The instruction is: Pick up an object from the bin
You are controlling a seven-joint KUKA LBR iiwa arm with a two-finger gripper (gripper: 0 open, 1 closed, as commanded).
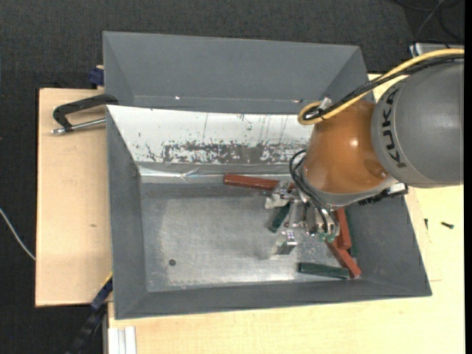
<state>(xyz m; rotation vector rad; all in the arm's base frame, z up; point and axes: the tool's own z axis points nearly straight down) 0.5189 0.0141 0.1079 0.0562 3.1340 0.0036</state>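
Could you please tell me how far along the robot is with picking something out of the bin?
Done: the gripper is down inside the grey metal bin, towards its right side. In hand: it sits among a reddish-brown flat stick, a red stick and a dark green stick. Left: nothing is visibly lifted, so a sure grasp and the lift out remain.
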